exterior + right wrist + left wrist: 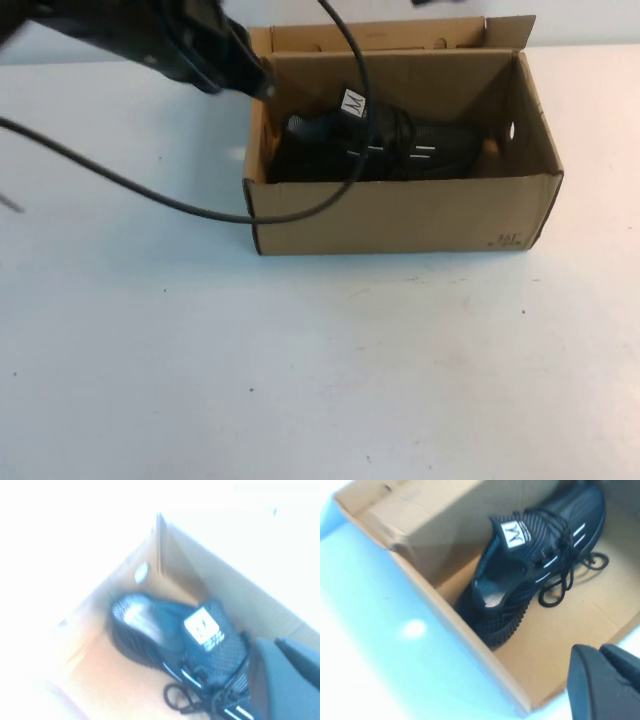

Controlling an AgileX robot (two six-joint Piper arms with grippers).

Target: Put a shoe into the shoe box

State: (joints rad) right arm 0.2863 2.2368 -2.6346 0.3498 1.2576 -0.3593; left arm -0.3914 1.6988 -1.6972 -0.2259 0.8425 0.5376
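**Sneaker lying inside the cardboard box**

The black shoe (375,148) is down in the shoe box (400,215), lying lengthwise along the floor of it, heel toward the robot's left end and toe toward the right end. Its white tongue label (352,102) with the dark logo sticks up near the middle of the box. From the left wrist view the shoe (530,565) leans a little on its side, laces spilling loose onto the cardboard floor, and the heel sits close to the box's corner wall (445,620). The box stands open on the white counter (300,380), its back flap (400,35) raised, a round hole showing in the right end wall.

The left gripper (262,85) hangs at the box's left rear corner, right over the rim, with its dark cable (180,205) looping across the counter and over the front wall. It holds nothing that I can see; its fingers are together. The right gripper (285,680) shows only as a dark blurred edge above the shoe (185,640) in its own wrist view, and it is shut and empty too.
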